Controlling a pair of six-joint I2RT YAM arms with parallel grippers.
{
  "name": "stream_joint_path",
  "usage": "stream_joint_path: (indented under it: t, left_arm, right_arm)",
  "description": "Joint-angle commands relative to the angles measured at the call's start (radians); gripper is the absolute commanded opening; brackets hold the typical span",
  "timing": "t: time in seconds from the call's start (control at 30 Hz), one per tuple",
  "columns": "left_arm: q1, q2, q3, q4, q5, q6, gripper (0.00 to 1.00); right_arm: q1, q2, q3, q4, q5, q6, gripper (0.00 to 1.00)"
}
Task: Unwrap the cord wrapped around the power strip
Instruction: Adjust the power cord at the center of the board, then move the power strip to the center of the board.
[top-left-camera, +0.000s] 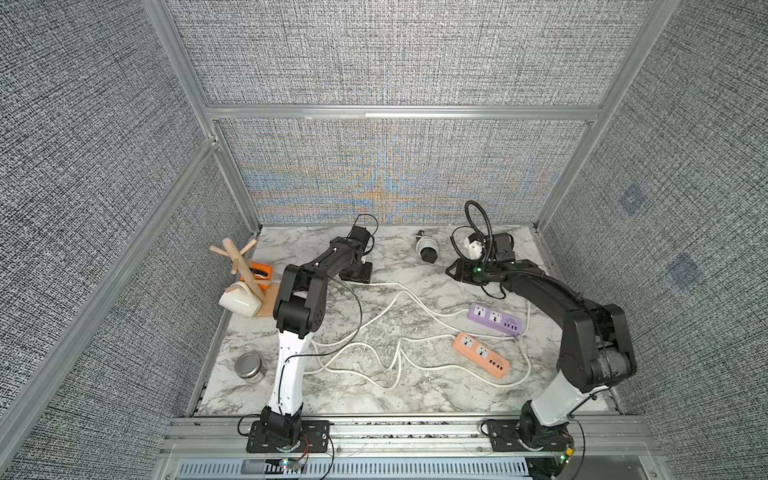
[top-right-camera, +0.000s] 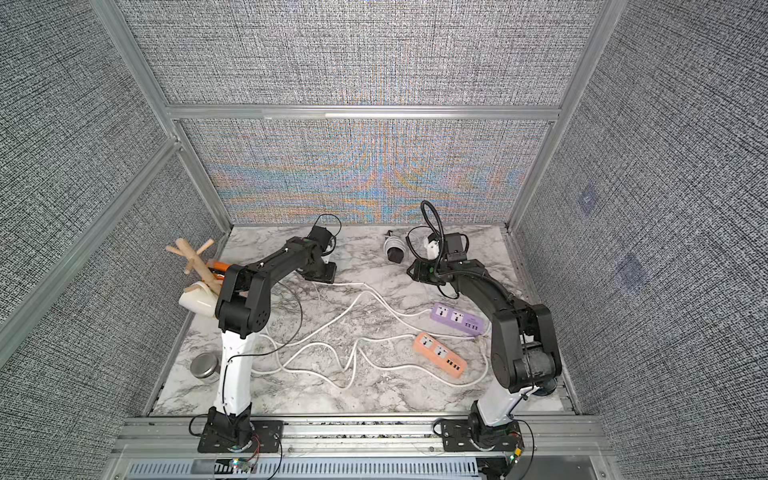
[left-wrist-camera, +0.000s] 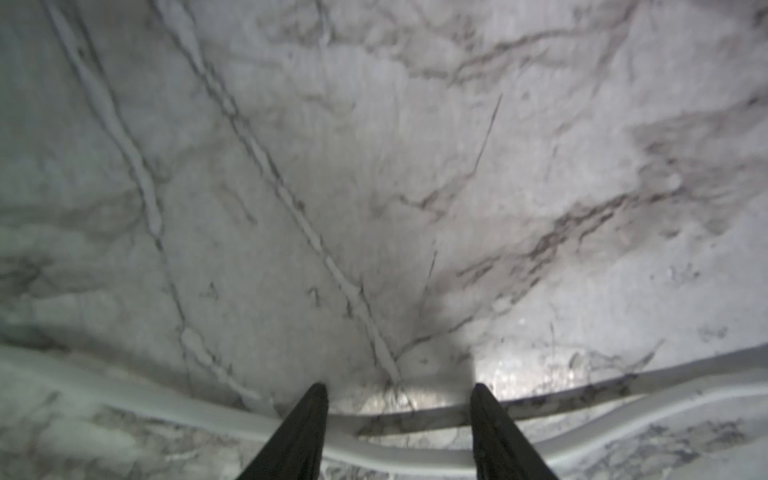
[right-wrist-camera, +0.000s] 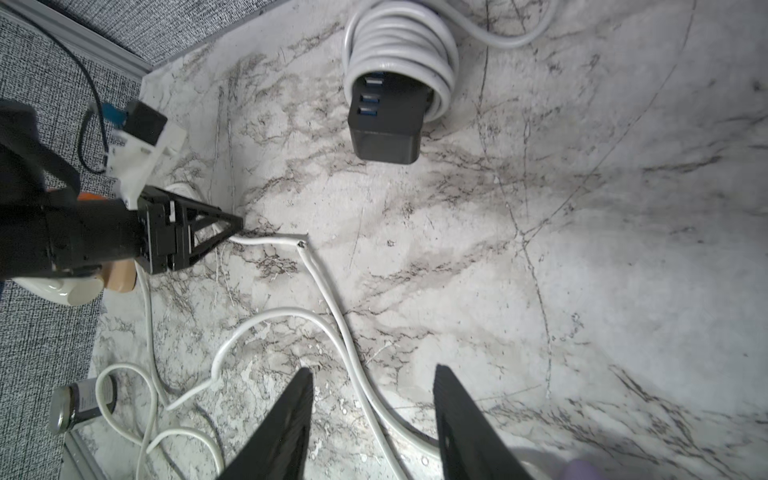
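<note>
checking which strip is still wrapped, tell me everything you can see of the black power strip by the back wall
The black power strip is a short, dark block that looks like matte plastic, with blue ports, probably USB, on one face. A white cord is coiled in several tight turns around one end, so it is still wrapped; a loose tail leads off the coil. It lies on the marble table near the back wall, seen in both top views. Only cord and table touch it.

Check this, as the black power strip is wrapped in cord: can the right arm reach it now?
Probably yes: the right arm has its jaws open toward the power strip, with only bare table and loose cord between.
</note>
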Motion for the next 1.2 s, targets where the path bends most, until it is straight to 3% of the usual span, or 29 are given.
stream_joint_path:
  t: [0.0, 0.13, 0.3, 0.43, 0.57, 0.77, 0.9, 1.17]
  left_arm:
    - [0.000, -0.046, -0.102, 0.014, 0.018, -0.031, 0.56]
    - [0.000, -0.126, -0.252, 0.055, 0.048, -0.060, 0.55]
    - [0.000, -0.232, -0.378, 0.057, 0.000, -0.087, 0.55]
    - [0.000, -0.300, -0.445, 0.079, 0.011, -0.115, 0.56]
    - [0.000, -0.350, -0.418, 0.056, -0.016, -0.108, 0.68]
    - [0.001, -0.466, -0.367, 0.080, 0.057, -0.088, 0.99]
    - [0.001, -0.528, -0.370, 0.112, 0.131, -0.085, 1.00]
    - [0.001, -0.585, -0.399, 0.158, 0.188, -0.103, 0.99]
  right_arm:
    - [0.008, -0.001, 0.009, 0.090, 0.061, 0.070, 0.50]
    - [0.017, 0.033, 0.043, 0.121, 0.070, 0.106, 0.50]
    - [0.038, 0.119, 0.140, 0.102, 0.071, 0.090, 0.50]
    - [0.055, 0.201, 0.237, 0.079, 0.078, 0.075, 0.59]
    - [0.062, 0.269, 0.320, 0.074, 0.085, 0.071, 0.74]
    - [0.078, 0.418, 0.499, -0.005, 0.115, 0.061, 0.84]
    - [0.089, 0.518, 0.614, -0.088, 0.138, 0.055, 0.86]
    - [0.091, 0.627, 0.679, -0.119, 0.137, 0.082, 0.87]
